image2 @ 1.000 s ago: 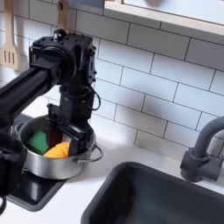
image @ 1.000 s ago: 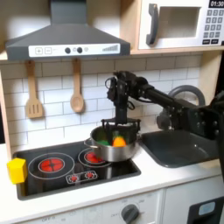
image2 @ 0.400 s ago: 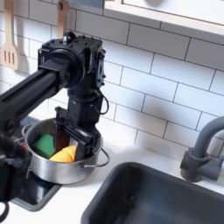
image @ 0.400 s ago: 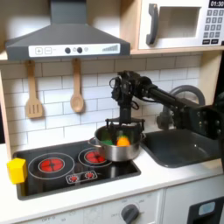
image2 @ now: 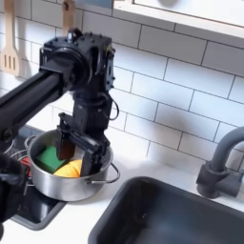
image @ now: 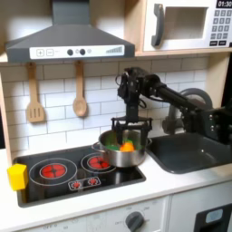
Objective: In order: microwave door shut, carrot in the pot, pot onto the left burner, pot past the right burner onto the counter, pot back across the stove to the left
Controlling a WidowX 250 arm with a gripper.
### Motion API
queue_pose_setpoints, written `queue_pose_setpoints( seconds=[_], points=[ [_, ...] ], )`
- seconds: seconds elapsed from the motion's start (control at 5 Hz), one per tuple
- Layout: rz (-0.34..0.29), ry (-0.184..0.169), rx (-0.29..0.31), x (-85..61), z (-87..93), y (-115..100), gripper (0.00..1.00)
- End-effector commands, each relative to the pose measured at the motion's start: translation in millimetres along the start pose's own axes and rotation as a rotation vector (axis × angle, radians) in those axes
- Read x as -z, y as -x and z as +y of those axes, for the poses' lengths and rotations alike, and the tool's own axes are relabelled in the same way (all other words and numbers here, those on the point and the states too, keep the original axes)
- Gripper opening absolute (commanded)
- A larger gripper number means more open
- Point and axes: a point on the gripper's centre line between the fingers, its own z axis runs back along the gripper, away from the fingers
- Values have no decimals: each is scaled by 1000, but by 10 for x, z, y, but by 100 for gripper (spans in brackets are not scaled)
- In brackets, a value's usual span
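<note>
First exterior view, item list, all places given against the stove (image: 77, 172).

Pot (image: 121, 150): shiny steel, round, so no long axis to line up with. It stands on the stove's right end, covering only the right edge of the right burner, its right wall about at the panel's right edge. Its side handle (image2: 108, 172) points toward the sink (image2: 181, 214) in the second exterior view.

Carrot (image: 128, 146): orange, lying inside the pot beside a green item (image2: 45, 155).

Gripper (image: 128, 137): hangs straight down from the arm into the pot's mouth, toward the far rim. Jaws stand spread in the second exterior view; one finger (image2: 94, 157) is inside by the sink-side wall, the other (image2: 65, 148) nearer the pot's middle. Whether either touches the steel cannot be told.

Microwave door (image: 181, 25): above and right of the stove, closed flat.

Counter (image: 156, 181): bare pale strip between the stove's right edge and the sink.

Judgement: the deciding relation is wall to finger. The counter lies to the first exterior view's right of the stove, so the sink-side finger would have to bear on the pot's inner right wall.
</note>
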Motion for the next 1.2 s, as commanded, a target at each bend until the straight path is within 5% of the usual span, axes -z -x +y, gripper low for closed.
queue_pose_setpoints(
  seconds=[0.0, 0.4, 0.6, 1.0],
  points=[
    [-44, -19, -52, -250, 58, 56, 100],
    [-138, -99, -240, -400, 321, 239, 100],
    [-166, -123, -344, -343, 397, 368, 100],
    [-216, -121, -404, -187, 385, 514, 100]
  ],
)
